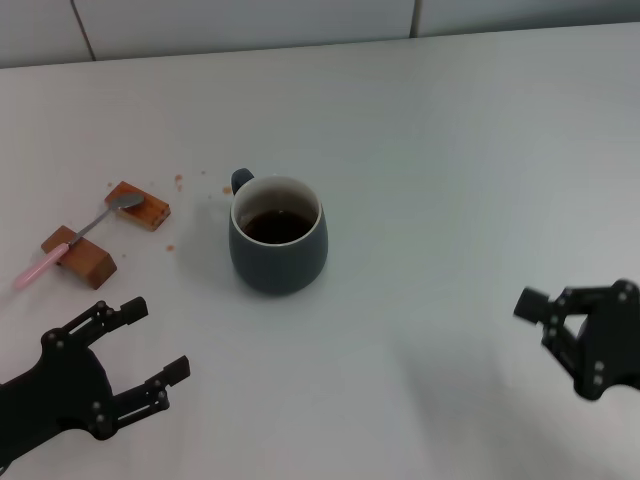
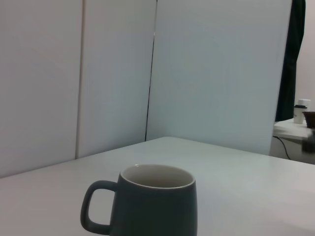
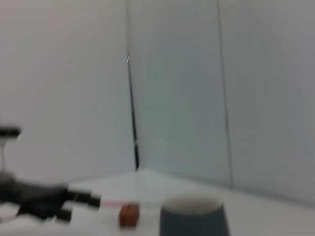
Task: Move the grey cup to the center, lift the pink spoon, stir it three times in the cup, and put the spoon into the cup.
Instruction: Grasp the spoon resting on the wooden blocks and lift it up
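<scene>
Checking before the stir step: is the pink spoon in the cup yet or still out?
Out. The pink spoon lies across two wooden blocks on the table, left of the grey cup, which holds only dark liquid.

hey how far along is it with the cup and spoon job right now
Early. The grey cup stands on the table, left of middle, coffee inside; whether its move is finished is unclear. The pink spoon lies untouched across two wooden blocks. The left gripper is open and empty nearby; the right gripper holds nothing. Lifting, stirring and dropping the spoon in remain.
</scene>
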Available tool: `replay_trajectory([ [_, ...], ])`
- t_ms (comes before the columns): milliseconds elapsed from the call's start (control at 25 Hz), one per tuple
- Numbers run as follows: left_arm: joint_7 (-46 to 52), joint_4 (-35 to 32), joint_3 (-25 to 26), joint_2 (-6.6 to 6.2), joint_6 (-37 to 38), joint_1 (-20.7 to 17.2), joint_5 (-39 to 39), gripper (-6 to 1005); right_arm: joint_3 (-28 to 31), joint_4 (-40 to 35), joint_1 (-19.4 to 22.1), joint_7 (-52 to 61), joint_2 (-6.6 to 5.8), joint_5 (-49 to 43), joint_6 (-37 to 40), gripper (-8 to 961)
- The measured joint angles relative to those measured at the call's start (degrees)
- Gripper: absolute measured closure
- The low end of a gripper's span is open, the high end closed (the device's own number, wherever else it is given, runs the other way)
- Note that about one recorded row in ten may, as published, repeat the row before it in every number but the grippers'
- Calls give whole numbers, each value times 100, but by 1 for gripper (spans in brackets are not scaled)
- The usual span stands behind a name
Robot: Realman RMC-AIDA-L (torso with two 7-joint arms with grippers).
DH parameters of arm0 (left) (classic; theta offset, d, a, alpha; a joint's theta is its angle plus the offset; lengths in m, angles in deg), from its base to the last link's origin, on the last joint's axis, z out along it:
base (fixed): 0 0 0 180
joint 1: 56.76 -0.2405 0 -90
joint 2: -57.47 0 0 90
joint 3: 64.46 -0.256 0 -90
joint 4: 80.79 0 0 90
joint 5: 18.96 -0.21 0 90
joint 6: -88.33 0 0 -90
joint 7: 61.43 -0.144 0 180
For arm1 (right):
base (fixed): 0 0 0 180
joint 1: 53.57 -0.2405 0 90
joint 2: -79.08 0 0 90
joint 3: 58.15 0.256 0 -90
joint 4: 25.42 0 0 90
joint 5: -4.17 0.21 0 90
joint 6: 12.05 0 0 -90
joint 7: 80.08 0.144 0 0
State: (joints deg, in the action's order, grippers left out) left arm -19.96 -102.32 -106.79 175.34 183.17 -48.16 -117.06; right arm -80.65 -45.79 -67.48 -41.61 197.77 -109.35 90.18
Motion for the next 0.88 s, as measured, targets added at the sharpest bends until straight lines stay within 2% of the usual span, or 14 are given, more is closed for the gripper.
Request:
replay_trajectory([
  [40,0,0,-5,1,1,1,0,158,-34,-64,8,37,6,-368,-229,930],
  [200,-2,69,-11,7,7,1,-6,159,-42,-84,-13,37,16,-740,-490,930],
  [520,-184,144,20,8,-49,7,-2,158,-4,-92,21,-39,31,-838,-554,705],
  [720,-209,186,22,12,-54,30,1,158,-35,-95,32,-130,40,-845,-625,471],
  [880,-211,223,27,17,-49,51,-2,159,-46,-86,34,-160,40,-848,-632,323],
])
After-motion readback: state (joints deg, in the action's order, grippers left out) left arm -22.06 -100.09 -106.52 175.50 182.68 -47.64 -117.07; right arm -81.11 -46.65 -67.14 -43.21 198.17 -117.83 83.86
